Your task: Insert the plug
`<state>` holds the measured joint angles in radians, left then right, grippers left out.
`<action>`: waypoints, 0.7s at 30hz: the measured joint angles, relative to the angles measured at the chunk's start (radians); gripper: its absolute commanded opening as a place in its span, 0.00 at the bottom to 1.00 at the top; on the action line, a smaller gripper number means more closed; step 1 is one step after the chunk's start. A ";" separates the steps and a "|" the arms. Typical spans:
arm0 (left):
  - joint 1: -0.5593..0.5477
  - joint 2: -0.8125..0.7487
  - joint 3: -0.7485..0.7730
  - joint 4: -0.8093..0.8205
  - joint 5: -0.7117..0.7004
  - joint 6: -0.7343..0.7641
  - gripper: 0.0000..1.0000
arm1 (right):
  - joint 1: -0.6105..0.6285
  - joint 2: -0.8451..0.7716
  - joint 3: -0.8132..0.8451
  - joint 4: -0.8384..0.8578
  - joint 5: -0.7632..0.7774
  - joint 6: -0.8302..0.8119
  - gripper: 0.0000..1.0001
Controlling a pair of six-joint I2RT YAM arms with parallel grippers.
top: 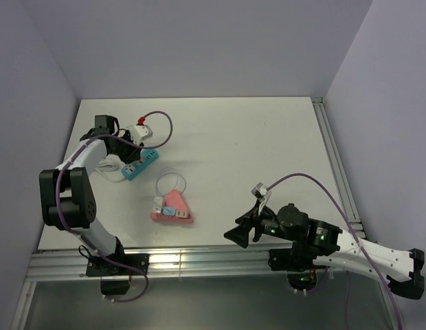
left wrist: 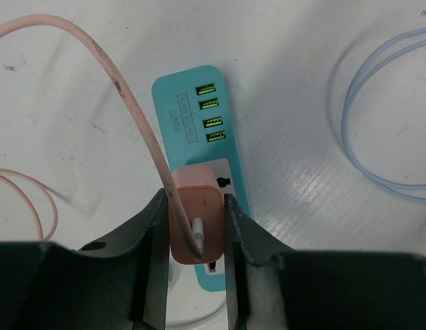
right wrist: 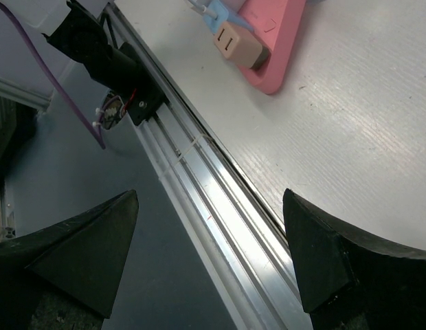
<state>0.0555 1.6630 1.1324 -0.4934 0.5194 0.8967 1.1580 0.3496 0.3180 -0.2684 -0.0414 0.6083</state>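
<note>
My left gripper (left wrist: 196,199) is shut on a pink-orange plug (left wrist: 197,216), both fingers pressing its sides. The plug sits over the white socket face of a teal power strip (left wrist: 199,117) with several yellow-green USB ports. A pink cable (left wrist: 130,103) runs from the plug's back. In the top view the left gripper (top: 125,146) is at the teal strip (top: 147,161) at the table's far left. My right gripper (top: 244,230) is open and empty over the near edge; it shows the same in the right wrist view (right wrist: 209,199).
A pink power strip (top: 173,210) with small plugs in it lies near the front edge, left of centre; its corner and a beige plug (right wrist: 235,42) show in the right wrist view. A thin pale cable loop (left wrist: 357,137) lies right of the teal strip. An aluminium rail (right wrist: 220,213) lines the near edge.
</note>
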 measured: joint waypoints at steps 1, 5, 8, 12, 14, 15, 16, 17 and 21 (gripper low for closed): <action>0.000 0.003 0.003 -0.002 0.000 0.000 0.00 | 0.000 0.001 0.000 0.000 0.000 0.000 0.92; 0.000 0.024 0.031 -0.018 0.000 0.000 0.00 | 0.000 0.013 0.004 0.000 0.000 -0.004 0.92; 0.000 0.032 0.040 -0.028 0.000 0.000 0.00 | 0.000 0.018 0.004 -0.001 0.000 -0.005 0.92; 0.000 0.032 0.040 -0.028 0.002 0.000 0.00 | 0.000 0.023 0.004 -0.001 0.000 -0.011 0.92; 0.000 0.034 0.040 -0.027 0.006 0.000 0.00 | 0.000 0.026 0.004 -0.001 0.000 -0.014 0.92; 0.000 0.035 0.040 -0.027 0.008 0.000 0.00 | 0.000 0.027 0.004 -0.001 0.000 -0.015 0.92; 0.000 0.036 0.040 -0.027 0.010 0.000 0.00 | 0.000 0.028 0.004 -0.001 0.000 -0.016 0.92; 0.000 0.036 0.040 -0.027 0.010 0.000 0.00 | 0.000 0.029 0.004 -0.001 0.000 -0.017 0.92; -0.001 0.037 0.040 -0.026 0.009 0.000 0.00 | 0.000 0.039 0.006 0.000 0.000 -0.024 0.92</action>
<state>0.0544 1.6997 1.1725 -0.5190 0.5285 0.8963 1.1580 0.3889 0.3237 -0.2687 -0.0418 0.5846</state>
